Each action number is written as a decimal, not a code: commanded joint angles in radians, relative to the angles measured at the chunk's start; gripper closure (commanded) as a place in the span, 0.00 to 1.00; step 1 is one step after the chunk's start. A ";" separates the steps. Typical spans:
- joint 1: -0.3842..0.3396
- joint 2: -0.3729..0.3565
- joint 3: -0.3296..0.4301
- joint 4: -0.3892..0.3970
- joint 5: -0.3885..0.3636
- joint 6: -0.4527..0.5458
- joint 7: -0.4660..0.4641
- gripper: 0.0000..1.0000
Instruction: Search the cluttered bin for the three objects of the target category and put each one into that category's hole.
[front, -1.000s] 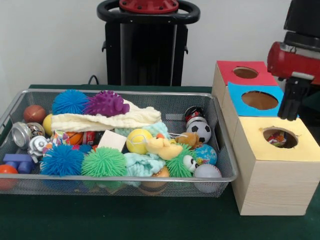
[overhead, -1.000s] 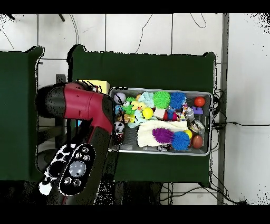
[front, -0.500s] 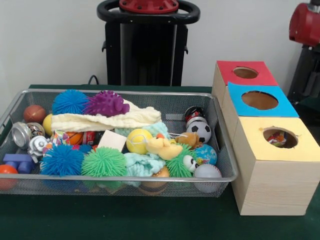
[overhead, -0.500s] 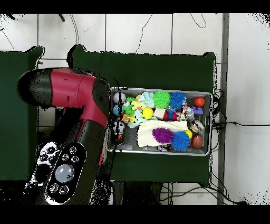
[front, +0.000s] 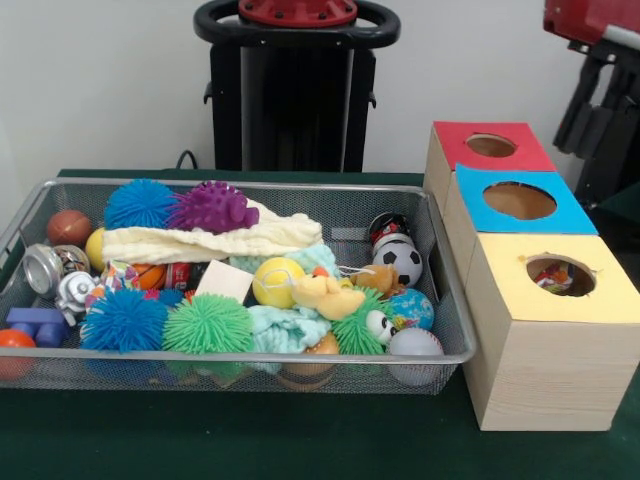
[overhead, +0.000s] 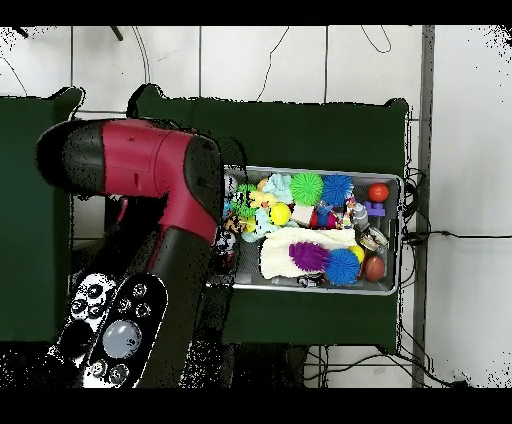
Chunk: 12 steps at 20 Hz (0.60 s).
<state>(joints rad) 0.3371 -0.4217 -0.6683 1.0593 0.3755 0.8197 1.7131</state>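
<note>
A wire bin (front: 240, 186) is packed with toys: blue (front: 139, 203), purple (front: 213, 207) and green (front: 207, 324) spiky balls, a yellow ball (front: 277, 281), a small soccer ball (front: 403, 263) and a cream cloth (front: 210, 240). To its right stand three boxes, each with a hole in its top: red (front: 490, 146), blue (front: 519, 200) and yellow (front: 558, 276). Something colourful lies inside the yellow box's hole. My gripper (front: 600, 130) shows only as dark parts under the red arm, high behind the boxes at the right edge. From overhead, the arm (overhead: 150, 190) covers the boxes.
Silver cans (front: 45, 268), a blue block (front: 35, 322) and a brown ball (front: 68, 227) fill the bin's left end. Green cloth (front: 250, 430) covers the table in front. The bin (overhead: 310, 228) lies right of the arm in the overhead view.
The arm has risen from over the yellow box's hole and drawn back towards the top right corner. Nothing in the bin has shifted.
</note>
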 joint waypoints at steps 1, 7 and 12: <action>-0.084 -0.029 0.037 0.052 -0.113 0.067 0.032 1.00; -0.146 -0.075 0.094 0.096 -0.165 0.026 -0.039 1.00; -0.209 -0.122 0.146 0.147 -0.210 -0.012 -0.111 1.00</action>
<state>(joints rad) 0.2037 -0.4976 -0.6630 1.0655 0.2463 0.8192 1.7131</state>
